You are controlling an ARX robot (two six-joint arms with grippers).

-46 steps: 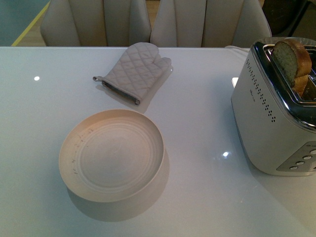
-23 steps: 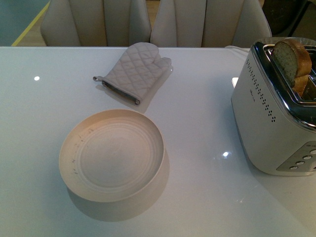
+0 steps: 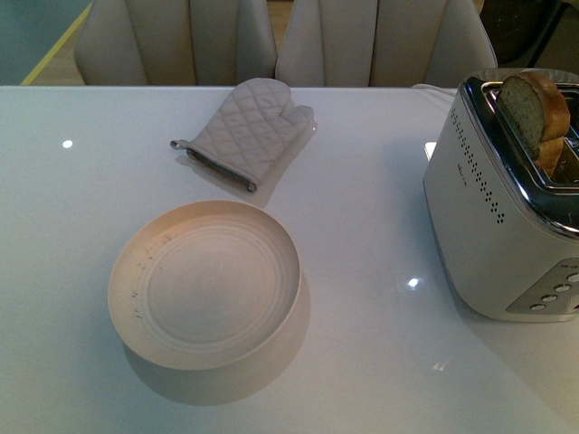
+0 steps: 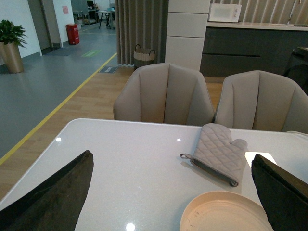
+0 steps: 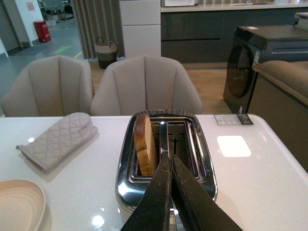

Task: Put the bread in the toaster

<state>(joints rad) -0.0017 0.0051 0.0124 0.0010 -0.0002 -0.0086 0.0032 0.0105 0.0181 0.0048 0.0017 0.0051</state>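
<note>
Nearest the robot in the front view sits the plate (image 3: pixel 204 282), bare, with nothing on it. Beyond it lies the mitt (image 3: pixel 246 131), flat on the table (image 3: pixel 362 226) near the far edge, and behind that stand two chairs (image 3: pixel 280 41). To the right stands the toaster (image 3: pixel 507 217), and the bread (image 3: pixel 534 113) is upright in its slot, the upper part with the crust still showing above the chrome top. The right wrist view shows the same: the bread (image 5: pixel 144 144) is in the slot nearer the mitt, leaning a little, while the other slot looks empty. The right gripper (image 5: pixel 171 192) hovers over the toaster with its two fingers pressed together and nothing between them. The left gripper (image 4: pixel 173 192) hangs above the plate's side of the table, fingers spread wide, holding nothing. By this showing the task looks nearly or wholly done: the bread has left the plate and sits in the toaster. What may remain is only pushing it lower, if the lever counts.
</note>
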